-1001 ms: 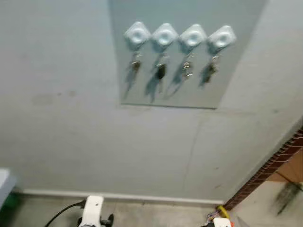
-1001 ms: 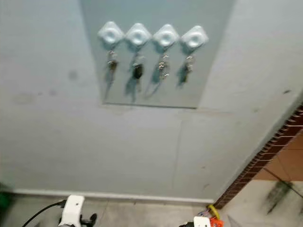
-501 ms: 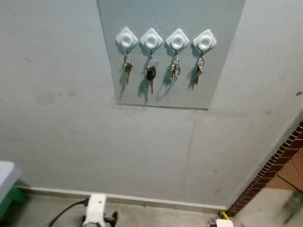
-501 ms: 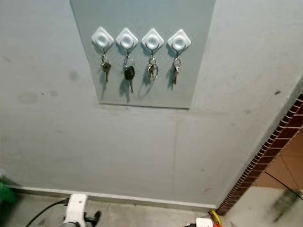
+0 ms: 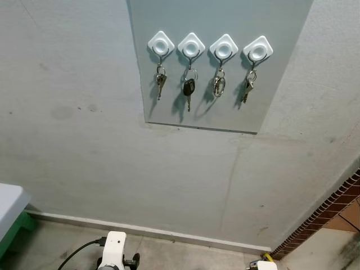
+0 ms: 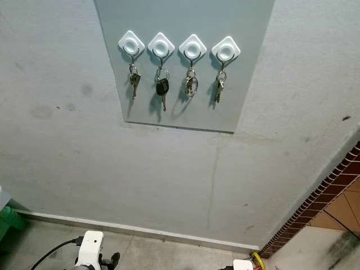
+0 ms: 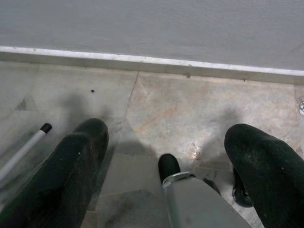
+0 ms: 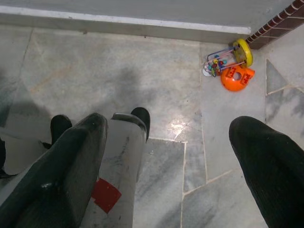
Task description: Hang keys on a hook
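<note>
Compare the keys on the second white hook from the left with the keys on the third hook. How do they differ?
The black-headed key on the second white diamond hook has a dark plastic head; the all-metal keys on the third white diamond hook look silver throughout. The black-headed key hangs as one long blade, while the metal set carries a large round ring beside it. Both hang from hooks on the grey wall panel.
</note>
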{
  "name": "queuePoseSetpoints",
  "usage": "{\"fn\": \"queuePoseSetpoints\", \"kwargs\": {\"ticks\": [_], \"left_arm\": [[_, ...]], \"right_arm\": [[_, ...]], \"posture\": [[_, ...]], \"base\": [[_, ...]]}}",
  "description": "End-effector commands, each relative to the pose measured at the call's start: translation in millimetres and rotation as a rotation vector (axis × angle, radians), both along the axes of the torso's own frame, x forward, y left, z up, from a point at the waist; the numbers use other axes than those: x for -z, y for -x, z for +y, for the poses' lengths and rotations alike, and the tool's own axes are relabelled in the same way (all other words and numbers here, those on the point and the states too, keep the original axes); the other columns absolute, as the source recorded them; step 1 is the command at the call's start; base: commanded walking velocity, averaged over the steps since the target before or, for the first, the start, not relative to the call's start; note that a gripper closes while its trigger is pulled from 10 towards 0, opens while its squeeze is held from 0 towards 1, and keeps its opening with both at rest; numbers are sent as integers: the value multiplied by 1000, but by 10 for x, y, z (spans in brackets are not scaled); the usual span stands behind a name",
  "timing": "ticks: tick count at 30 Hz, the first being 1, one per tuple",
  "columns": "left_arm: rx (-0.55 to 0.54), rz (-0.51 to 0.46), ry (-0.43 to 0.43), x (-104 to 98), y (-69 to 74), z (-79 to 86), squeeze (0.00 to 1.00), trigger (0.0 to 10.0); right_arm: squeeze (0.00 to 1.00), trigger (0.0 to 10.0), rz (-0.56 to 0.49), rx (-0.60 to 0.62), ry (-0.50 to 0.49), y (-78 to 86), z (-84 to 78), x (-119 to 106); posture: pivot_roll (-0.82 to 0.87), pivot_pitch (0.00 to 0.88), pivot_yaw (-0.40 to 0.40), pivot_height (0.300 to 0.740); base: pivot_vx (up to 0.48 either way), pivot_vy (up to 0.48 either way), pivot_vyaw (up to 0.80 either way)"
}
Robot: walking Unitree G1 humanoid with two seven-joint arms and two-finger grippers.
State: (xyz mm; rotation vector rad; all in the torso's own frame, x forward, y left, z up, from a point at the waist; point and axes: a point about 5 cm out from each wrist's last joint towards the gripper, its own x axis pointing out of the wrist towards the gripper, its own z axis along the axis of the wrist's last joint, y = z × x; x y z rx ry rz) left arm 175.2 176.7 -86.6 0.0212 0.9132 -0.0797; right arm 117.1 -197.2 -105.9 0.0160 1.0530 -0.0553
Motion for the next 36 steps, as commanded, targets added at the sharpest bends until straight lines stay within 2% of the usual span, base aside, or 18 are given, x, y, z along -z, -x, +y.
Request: {"fn": "queuePoseSetpoints", "kwargs": {"ticks": [1, 13, 22, 26, 36], "left_arm": [[15, 0, 0, -5, -10, 3, 0, 10000], [24, -4, -3, -18, -39, 2, 0, 10000], [27, -4, -1, -15, -34, -12, 0, 10000], [27, -4, -2, -14, -33, -14, 0, 10000], [-5, -4, 6, -12, -27, 6, 0, 10000]], "right_arm": [[0, 10000, 51, 10, 2, 132, -11, 40], [0, 10000, 63, 13, 1, 164, -9, 50], [0, 10000, 74, 20, 3, 202, -31, 56], [0, 10000, 78, 22, 5, 214, -38, 58], [0, 10000, 87, 31, 9, 249, -56, 64]], "posture": [[-49, 0, 25, 740], [-54, 0, 26, 740], [-55, 0, 27, 740], [-55, 0, 25, 740], [-56, 0, 23, 740]], "base": [[0, -480, 0], [0, -480, 0], [0, -330, 0], [0, -262, 0], [0, 0, 0]]}}
